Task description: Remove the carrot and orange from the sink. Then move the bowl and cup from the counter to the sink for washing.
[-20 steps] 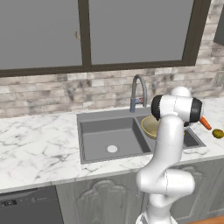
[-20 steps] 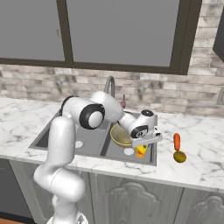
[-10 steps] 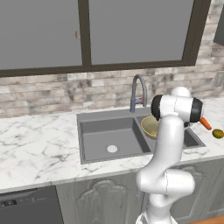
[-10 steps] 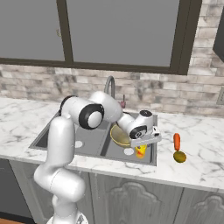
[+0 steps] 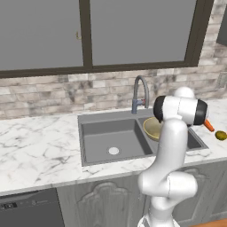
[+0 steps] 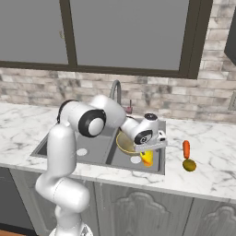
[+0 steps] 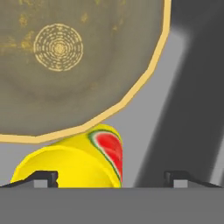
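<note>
Now the jaws stand open over the cup (image 7: 74,162), set beside the bowl (image 7: 65,65) in the sink (image 6: 152,162) for washing.

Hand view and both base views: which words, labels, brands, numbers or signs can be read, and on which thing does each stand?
No readable text, brand or number in any view.
Small yellow cup: a red and green watermelon-slice picture, no letters.
Wide tan bowl: a pale pattern of rings on the bottom inside, no letters.
</note>
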